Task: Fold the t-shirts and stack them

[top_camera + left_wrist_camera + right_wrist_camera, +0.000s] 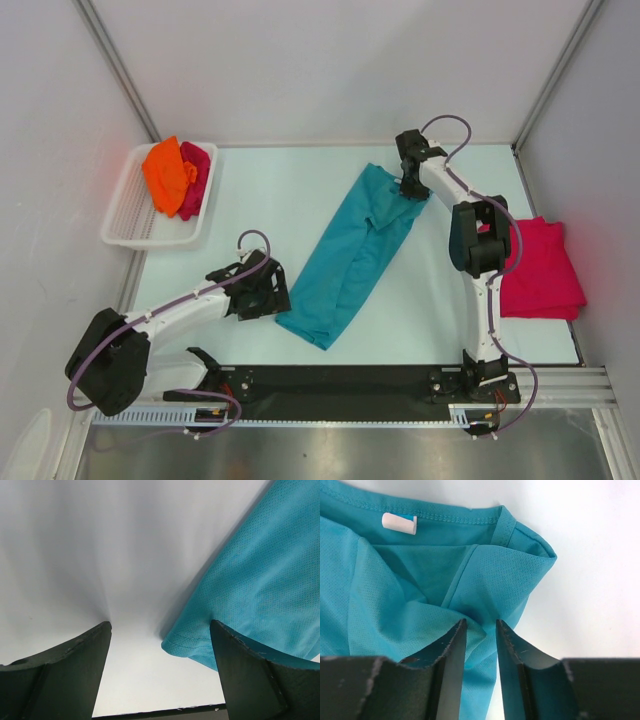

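The teal t-shirt is lying folded lengthwise, slanting across the middle of the worktop. The right claw is closing on a fold of it by the collar, while the left claw is sitting spread wide beside its near hem. The orange t-shirt and one crimson t-shirt are lying in the basket; a folded crimson t-shirt is resting at the right.
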`<state>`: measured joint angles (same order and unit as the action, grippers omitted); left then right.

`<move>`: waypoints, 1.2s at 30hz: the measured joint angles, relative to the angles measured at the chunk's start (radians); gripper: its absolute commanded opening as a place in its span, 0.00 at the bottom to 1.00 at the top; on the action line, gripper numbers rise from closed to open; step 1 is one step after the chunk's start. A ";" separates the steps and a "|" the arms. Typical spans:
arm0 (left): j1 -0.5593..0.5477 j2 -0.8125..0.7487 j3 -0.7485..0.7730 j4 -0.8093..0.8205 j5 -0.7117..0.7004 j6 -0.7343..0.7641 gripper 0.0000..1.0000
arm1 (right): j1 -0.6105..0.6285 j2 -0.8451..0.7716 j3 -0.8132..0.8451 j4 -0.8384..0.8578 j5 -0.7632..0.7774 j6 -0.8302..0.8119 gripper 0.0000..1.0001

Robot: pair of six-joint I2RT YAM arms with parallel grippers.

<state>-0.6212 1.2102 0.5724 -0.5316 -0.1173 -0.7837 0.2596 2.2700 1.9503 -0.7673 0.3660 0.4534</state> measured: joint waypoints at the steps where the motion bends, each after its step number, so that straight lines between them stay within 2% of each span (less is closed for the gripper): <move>1: 0.000 0.000 0.000 0.000 0.000 0.000 0.86 | 0.000 0.000 0.000 0.000 -0.001 0.000 0.23; 3: 0.000 0.000 0.000 0.000 0.000 0.000 0.86 | 0.000 0.000 0.000 0.003 -0.008 0.000 0.12; 4: 0.000 0.000 0.000 0.000 0.000 0.000 0.86 | 0.000 0.000 0.000 0.003 -0.009 -0.004 0.00; 20: 0.001 0.002 0.000 0.001 0.000 0.000 0.86 | 0.006 0.000 -0.018 0.036 -0.014 -0.036 0.00; 31: 0.010 0.002 0.000 0.002 0.001 0.000 0.86 | -0.017 0.050 0.215 0.010 0.089 -0.057 0.00; 32: 0.013 0.002 0.000 0.002 0.001 0.001 0.86 | -0.022 0.061 0.235 0.000 0.098 -0.058 0.05; 35: 0.017 0.002 0.000 0.003 0.005 0.006 0.86 | -0.032 0.097 0.274 -0.025 0.101 -0.054 0.28; 36: 0.018 0.002 0.000 0.003 0.006 0.008 0.86 | -0.036 0.112 0.282 -0.035 0.100 -0.053 0.31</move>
<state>-0.6033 1.2118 0.5724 -0.5282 -0.1112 -0.7761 0.2237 2.3821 2.2322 -0.8024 0.4664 0.4004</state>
